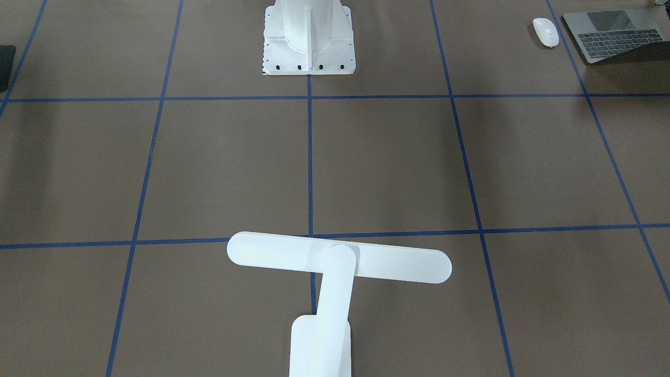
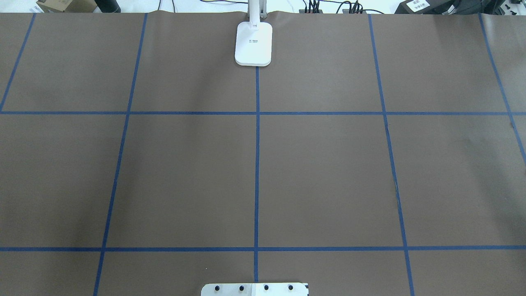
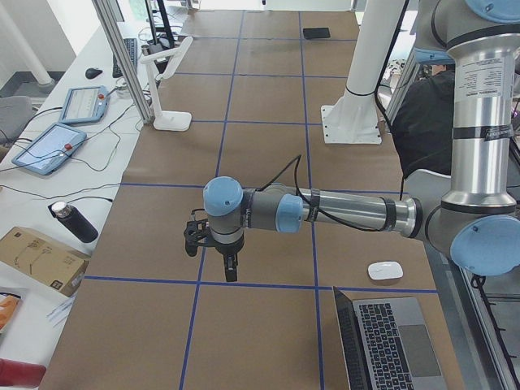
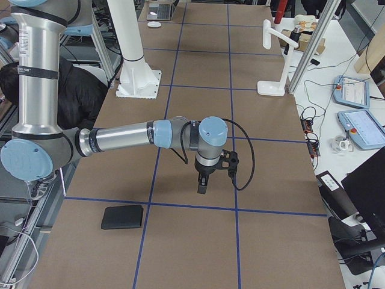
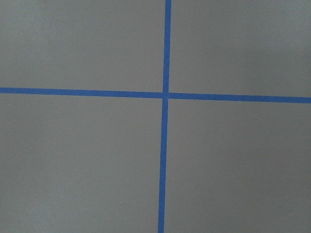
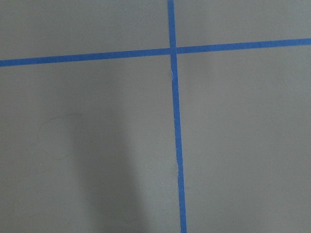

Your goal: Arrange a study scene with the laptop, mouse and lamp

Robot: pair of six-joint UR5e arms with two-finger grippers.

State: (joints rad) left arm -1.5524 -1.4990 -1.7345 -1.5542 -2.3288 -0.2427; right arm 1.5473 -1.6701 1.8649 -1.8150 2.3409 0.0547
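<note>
The laptop lies open at the table's near-robot corner on the left arm's side; it also shows in the exterior left view. The white mouse lies just beside it. The white lamp stands at the far middle edge, its base on the centre tape line. My left gripper hangs over bare table, well away from the mouse. My right gripper hangs over bare table at the other end. I cannot tell whether either is open or shut. Both wrist views show only brown paper and blue tape.
A flat black mat lies on the right arm's side near the robot. The white ribbed pedestal stands at the middle near edge. Blue tape lines grid the brown table. Tablets and a bottle lie beyond the far edge.
</note>
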